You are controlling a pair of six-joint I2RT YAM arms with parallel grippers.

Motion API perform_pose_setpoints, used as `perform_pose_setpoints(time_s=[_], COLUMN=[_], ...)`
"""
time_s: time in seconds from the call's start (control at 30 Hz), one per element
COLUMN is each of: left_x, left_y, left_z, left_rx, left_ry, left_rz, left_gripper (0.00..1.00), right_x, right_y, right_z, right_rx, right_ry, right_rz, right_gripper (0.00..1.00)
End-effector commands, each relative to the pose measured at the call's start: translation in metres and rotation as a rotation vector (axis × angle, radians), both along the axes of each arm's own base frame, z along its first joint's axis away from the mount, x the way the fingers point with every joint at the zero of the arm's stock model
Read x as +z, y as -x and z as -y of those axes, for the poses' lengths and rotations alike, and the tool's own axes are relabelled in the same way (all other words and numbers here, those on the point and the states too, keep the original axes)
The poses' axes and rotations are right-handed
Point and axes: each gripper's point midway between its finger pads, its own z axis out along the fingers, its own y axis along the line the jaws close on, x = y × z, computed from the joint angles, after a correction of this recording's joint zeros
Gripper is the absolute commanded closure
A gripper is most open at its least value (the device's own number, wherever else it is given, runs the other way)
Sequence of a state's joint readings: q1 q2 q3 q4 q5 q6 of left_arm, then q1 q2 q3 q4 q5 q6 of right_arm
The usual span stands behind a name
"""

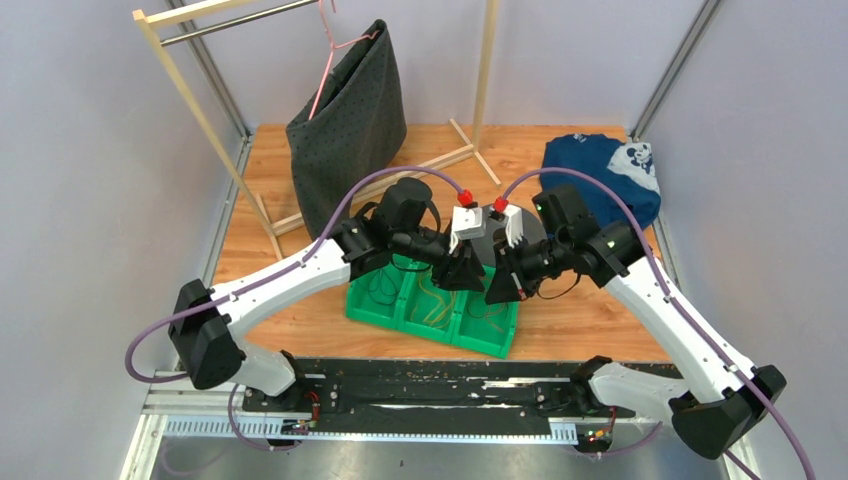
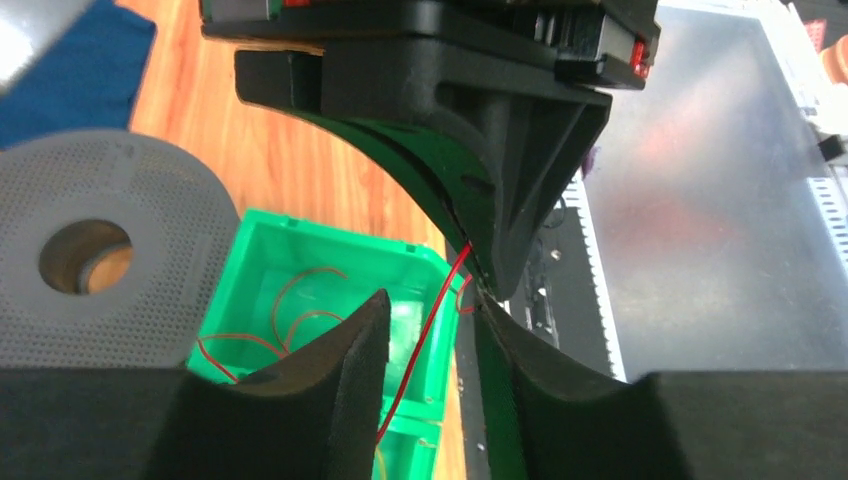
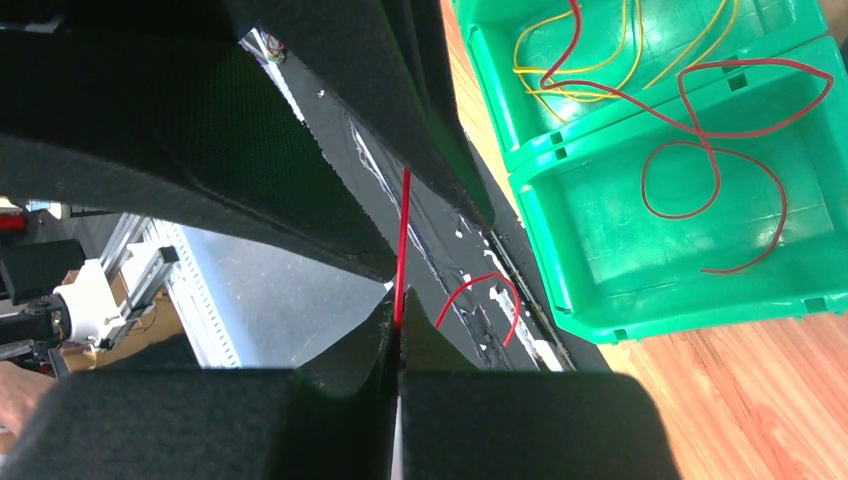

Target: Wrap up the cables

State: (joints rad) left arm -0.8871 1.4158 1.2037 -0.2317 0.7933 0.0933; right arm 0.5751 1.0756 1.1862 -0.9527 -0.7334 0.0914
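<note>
Red cable [image 3: 403, 240] clamped between pressed-together fingers of right hand [image 3: 396, 325], strung across through left hand [image 2: 430, 305], spread apart, cable loose in gap; green bin [image 3: 600, 250] below.

Place: a robotics lab test cell.
Enclosure: plain grey walls [image 1: 80, 150] and metal frame posts [image 1: 672, 70] close off the counter's far and side edges.
Machines: a left arm [image 1: 290, 275] and a right arm [image 1: 660, 300] are bolted to a black rail [image 1: 430, 385] along the near edge.
Counter: a wooden top [image 1: 520, 150].
Props: a wooden clothes rack [image 1: 195, 110] with a hanging dark bag [image 1: 350, 110] at the far left corner, a blue shirt [image 1: 590, 170] at the far right corner, and a green divided bin [image 1: 480, 343] with thin cables [image 3: 402, 240] toward the near edge.
</note>
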Motion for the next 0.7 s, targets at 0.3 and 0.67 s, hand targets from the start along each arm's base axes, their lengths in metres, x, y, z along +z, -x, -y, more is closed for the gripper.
perform_pose_setpoints(time_s=[0.3, 0.67], left_x=[-0.024, -0.001], left_y=[-0.039, -0.115], left_z=[-0.02, -0.033], left_rx=[0.305, 0.937], left_ry=[-0.228, -0.102], left_rz=[-0.054, -0.331], left_gripper=[1.0, 1.0], right_x=[0.005, -0.043], right_y=[-0.036, -0.116], right_z=[0.058, 0.152], right_rx=[-0.299, -1.038], right_ry=[0.207, 0.158], right_rz=[0.124, -0.12], right_gripper=[0.2, 0.1])
